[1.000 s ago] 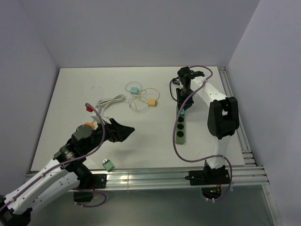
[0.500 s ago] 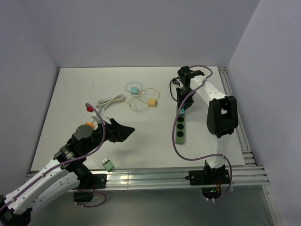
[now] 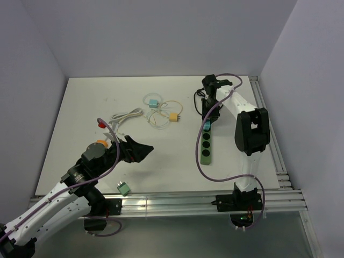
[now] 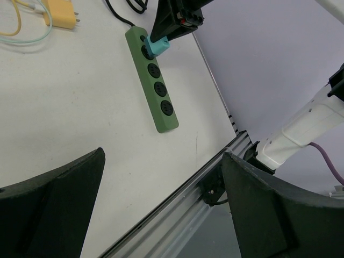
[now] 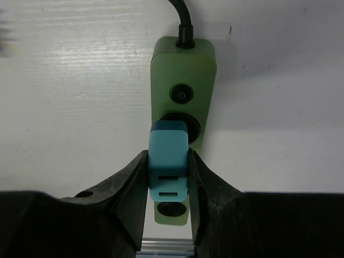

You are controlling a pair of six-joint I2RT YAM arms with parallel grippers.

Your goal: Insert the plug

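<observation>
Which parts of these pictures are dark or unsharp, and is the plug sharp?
Right wrist view: the blue plug and green power strip are sharp; the jaws beside the plug are nearly black. Left wrist view: its own jaws are dark, soft-edged shapes, the strip clear. Top external view: even light, no glare.

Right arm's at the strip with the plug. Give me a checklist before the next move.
1. Right gripper shut on plug: ok.
2. Plug over the socket nearest the cord end of the strip: ok.
3. Prongs lined up with the holes: cannot tell, hidden under the plug.
4. Plug fully seated: cannot tell.
5. Left gripper open, well away from the strip: ok.
</observation>
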